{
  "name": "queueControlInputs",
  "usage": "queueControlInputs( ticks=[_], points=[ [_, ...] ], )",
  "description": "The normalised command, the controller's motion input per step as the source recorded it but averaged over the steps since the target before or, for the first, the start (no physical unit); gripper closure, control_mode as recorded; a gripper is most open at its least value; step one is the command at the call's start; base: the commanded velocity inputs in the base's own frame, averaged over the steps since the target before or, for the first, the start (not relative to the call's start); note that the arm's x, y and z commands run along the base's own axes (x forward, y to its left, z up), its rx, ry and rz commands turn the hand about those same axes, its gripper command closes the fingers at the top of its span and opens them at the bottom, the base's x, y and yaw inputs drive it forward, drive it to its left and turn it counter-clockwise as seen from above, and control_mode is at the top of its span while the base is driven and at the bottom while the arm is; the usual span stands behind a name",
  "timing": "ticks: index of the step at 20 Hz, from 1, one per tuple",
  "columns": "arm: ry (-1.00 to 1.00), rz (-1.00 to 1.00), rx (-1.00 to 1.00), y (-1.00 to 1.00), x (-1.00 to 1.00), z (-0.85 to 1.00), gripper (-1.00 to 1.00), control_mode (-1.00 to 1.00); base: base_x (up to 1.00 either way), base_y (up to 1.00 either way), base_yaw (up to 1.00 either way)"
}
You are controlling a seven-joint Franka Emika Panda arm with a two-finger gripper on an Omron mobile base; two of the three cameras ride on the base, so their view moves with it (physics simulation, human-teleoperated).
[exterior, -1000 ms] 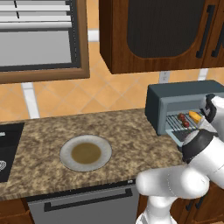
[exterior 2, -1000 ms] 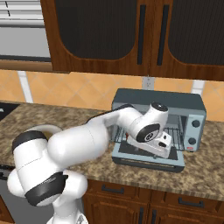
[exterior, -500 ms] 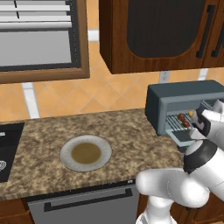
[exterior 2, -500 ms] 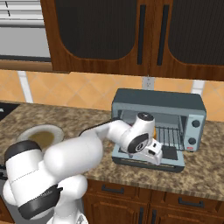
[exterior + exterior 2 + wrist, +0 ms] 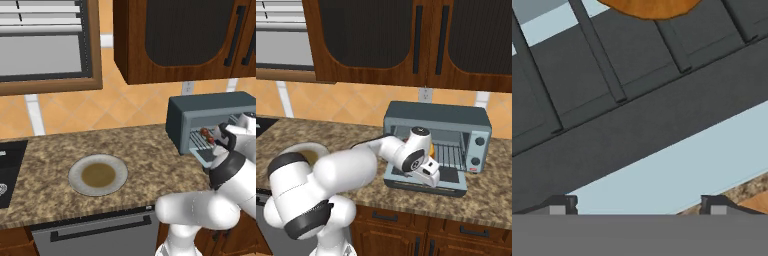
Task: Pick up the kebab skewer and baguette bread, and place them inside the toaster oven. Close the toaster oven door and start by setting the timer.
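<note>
The claw (image 5: 637,202) is spread wide, with nothing between its two dark tips. It hangs right at the mouth of the toaster oven (image 5: 437,142), just over the front edge of the wire rack (image 5: 612,95). From the right side you can see the claw (image 5: 428,175) low above the toaster oven door (image 5: 426,181), which lies folded down flat on the counter.

The baguette bread (image 5: 648,6) is inside the oven, resting on the rack just past the claw tips. From the right it (image 5: 431,149) peeks out as a bit of orange behind the robot's wrist. The kebab skewer (image 5: 206,135) is in there too, with its little red and brown chunks sitting on the rack near the left side of the opening.

The oven is a blue-grey box that stands on the speckled brown counter (image 5: 135,150), under the dark wooden cabinets (image 5: 406,42). Its two round knobs (image 5: 476,151) sit one above the other on the right side of its front.

Farther left along the counter there is a round grey plate (image 5: 98,174) with a brown middle, well apart from the oven. A bit of black stove (image 5: 10,167) shows at the far left edge.
</note>
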Motion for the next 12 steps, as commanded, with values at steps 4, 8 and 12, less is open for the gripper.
queueControlInputs(
  ticks=[4, 8, 12],
  points=[
    [-0.06, -0.12, 0.0, -0.01, 0.24, -0.03, -1.0, -1.0, 0.0, 0.0, 0.0],
    [-0.08, -0.14, 0.0, 0.0, 0.52, 0.0, -1.0, -1.0, 0.0, 0.0, 0.0],
    [-0.08, -0.15, 0.0, 0.0, 0.55, 0.0, -1.0, -1.0, 0.0, 0.0, 0.0]
  ],
)
